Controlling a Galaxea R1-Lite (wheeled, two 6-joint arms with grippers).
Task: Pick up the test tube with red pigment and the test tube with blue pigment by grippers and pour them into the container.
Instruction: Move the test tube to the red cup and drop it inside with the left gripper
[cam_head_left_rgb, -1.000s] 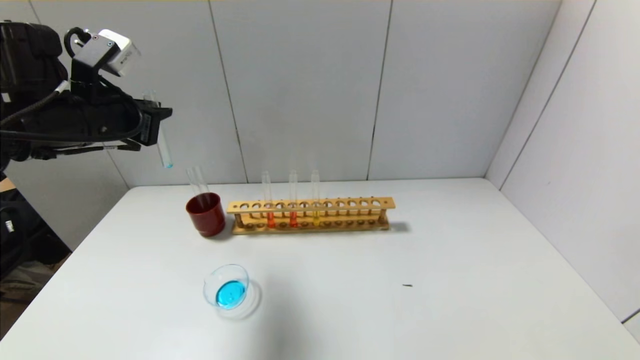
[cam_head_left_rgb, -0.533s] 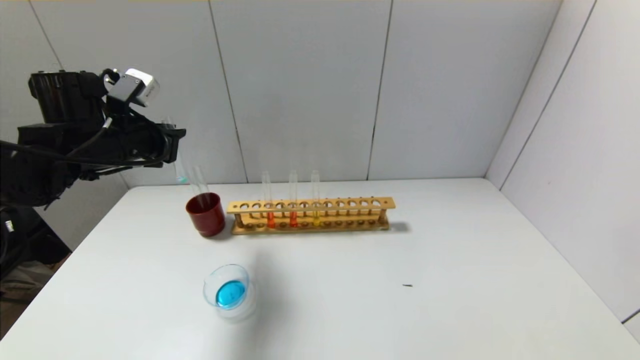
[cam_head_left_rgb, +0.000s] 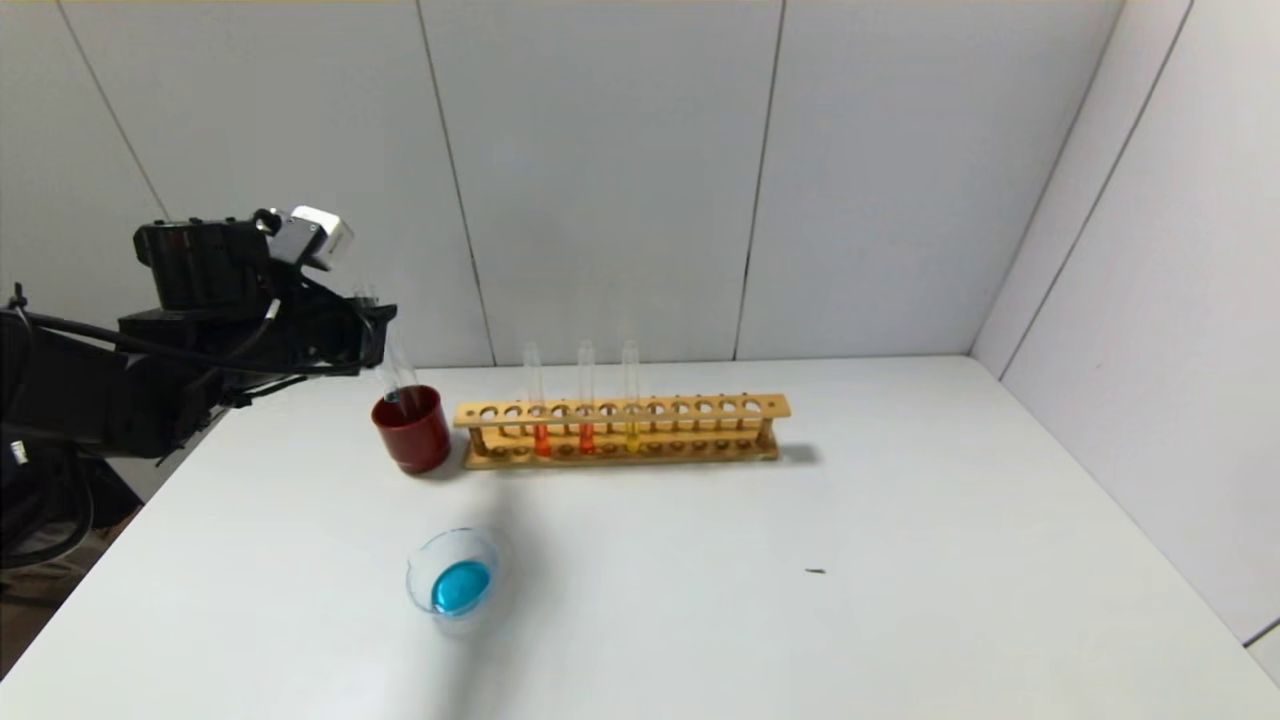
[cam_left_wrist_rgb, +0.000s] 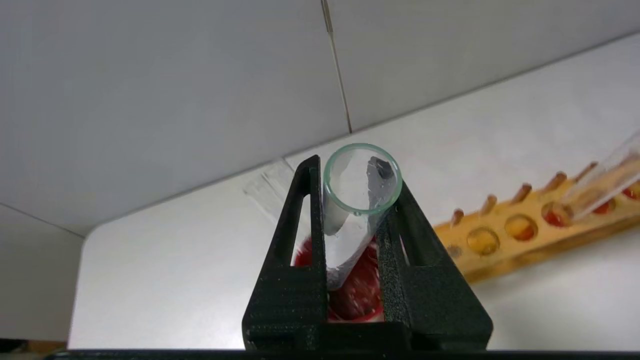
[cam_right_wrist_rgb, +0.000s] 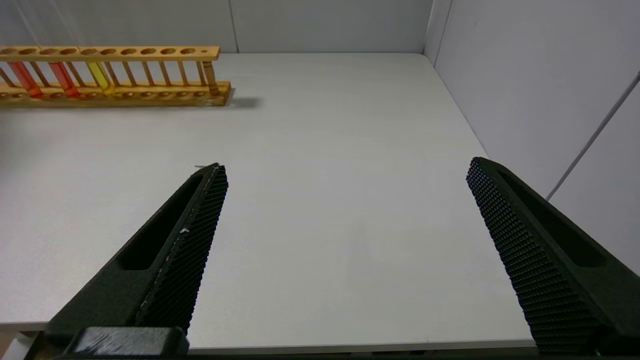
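Note:
My left gripper (cam_head_left_rgb: 372, 330) is shut on the test tube with blue pigment (cam_head_left_rgb: 396, 368), which is upright and looks nearly empty. Its lower end is at the mouth of the dark red cup (cam_head_left_rgb: 412, 432). The left wrist view shows the tube's open rim (cam_left_wrist_rgb: 361, 179) between the fingers, with the cup (cam_left_wrist_rgb: 356, 300) below. The container (cam_head_left_rgb: 455, 582) holds blue liquid near the table's front left. The test tube with red pigment (cam_head_left_rgb: 540, 405) stands in the wooden rack (cam_head_left_rgb: 620, 432). My right gripper (cam_right_wrist_rgb: 347, 167) is open and empty over the table's right side, out of the head view.
The rack also holds a deeper red tube (cam_head_left_rgb: 586, 400) and a yellow tube (cam_head_left_rgb: 631, 395). Clear tubes stand in the red cup, hard to tell from the held one. A small dark speck (cam_head_left_rgb: 815, 571) lies on the white table. Walls close the back and right.
My left arm has come down and to the right with the tube, from high above the table's left edge to the red cup's mouth. The right arm has not moved.

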